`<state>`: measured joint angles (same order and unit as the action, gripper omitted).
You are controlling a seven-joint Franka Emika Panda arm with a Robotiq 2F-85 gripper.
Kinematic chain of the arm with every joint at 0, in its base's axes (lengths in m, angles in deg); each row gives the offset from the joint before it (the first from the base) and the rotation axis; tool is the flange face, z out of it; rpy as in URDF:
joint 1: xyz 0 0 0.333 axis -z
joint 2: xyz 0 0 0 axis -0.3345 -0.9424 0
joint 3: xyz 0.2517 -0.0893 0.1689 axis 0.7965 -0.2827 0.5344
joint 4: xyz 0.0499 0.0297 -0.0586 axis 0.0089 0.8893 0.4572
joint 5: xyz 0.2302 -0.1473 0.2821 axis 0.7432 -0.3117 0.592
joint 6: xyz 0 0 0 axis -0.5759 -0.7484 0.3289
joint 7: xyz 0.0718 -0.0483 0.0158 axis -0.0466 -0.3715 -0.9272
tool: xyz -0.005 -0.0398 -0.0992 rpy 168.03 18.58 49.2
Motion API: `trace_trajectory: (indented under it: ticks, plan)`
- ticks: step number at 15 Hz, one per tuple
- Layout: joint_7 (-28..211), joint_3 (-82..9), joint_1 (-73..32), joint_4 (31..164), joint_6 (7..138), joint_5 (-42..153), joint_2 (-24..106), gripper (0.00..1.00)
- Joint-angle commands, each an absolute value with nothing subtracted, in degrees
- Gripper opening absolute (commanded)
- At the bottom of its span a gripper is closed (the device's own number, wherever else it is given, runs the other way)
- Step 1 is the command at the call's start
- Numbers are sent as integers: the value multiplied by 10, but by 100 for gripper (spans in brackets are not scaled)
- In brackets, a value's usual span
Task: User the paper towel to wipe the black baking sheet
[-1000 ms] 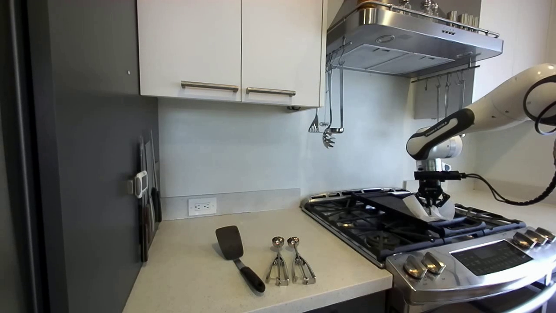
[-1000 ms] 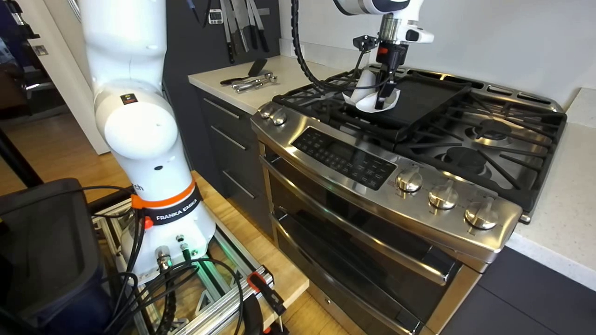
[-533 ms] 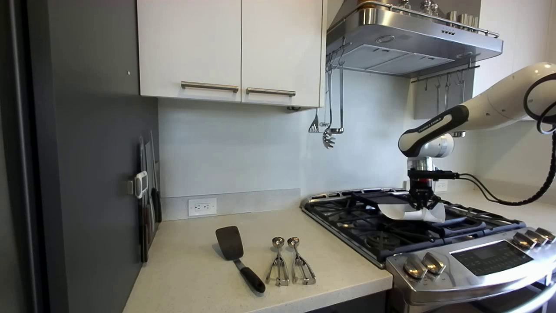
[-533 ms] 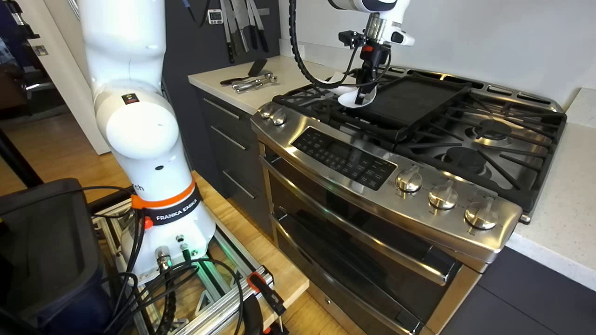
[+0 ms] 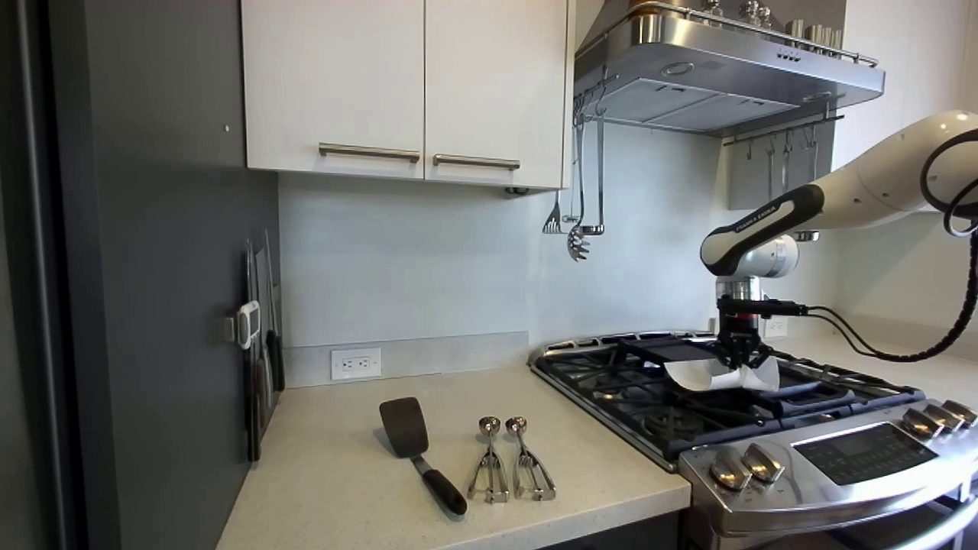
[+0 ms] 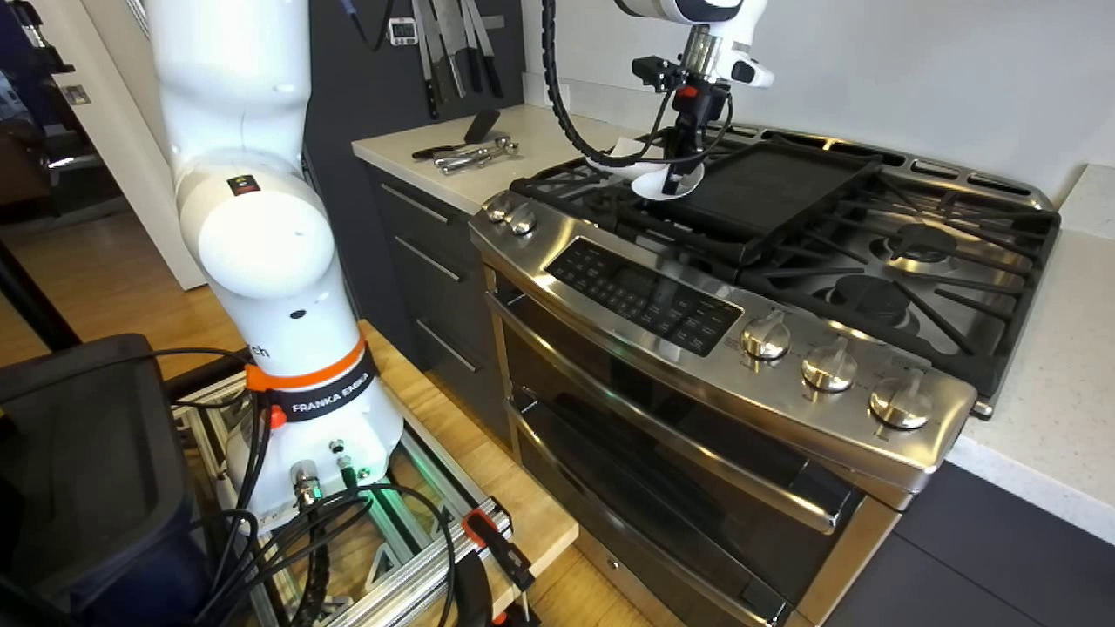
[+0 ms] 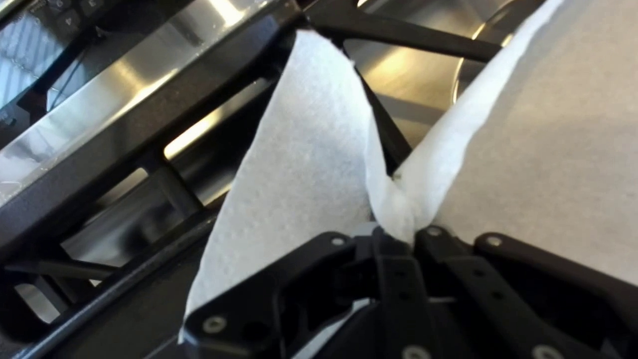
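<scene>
The black baking sheet (image 6: pixel 775 187) is lying across the middle of the gas range (image 6: pixel 723 374), over the barred grates (image 7: pixel 423 37). At the side edge of the black baking sheet facing the black turner (image 5: pixel 421 463), the tool (image 7: pixel 408 237) is pointing downward and gripping the paper towel (image 7: pixel 309 149), pinching one fold of it between the tips. The white flaps are spreading out on both sides of the pinched fold, and the wrist view is showing grate bars beneath and between them. In both exterior views the paper towel is appearing low at the edge of the black baking sheet; whether the two are touching is not showing clearly. On the opposite side of the black baking sheet from the tool, two burners (image 6: pixel 871 299) are showing under their grates. In front of the black baking sheet, the front of the gas range is carrying the control panel (image 6: pixel 645 296) and the burner knobs (image 6: pixel 830 366). Well apart from the black baking sheet, beyond the side of the range, the counter (image 5: pixel 344 458) is supporting the black turner and two trigger scoops (image 5: pixel 488 458) lying side by side
</scene>
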<state>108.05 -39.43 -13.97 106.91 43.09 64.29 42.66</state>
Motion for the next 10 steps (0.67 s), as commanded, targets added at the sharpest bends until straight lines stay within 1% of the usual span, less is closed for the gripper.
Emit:
trace_trajectory:
  ticks: [1,10]
  plan:
    - [1102,-406,-137,1070,483,639,410,0]
    - [1179,-454,-126,1073,565,592,394,0]
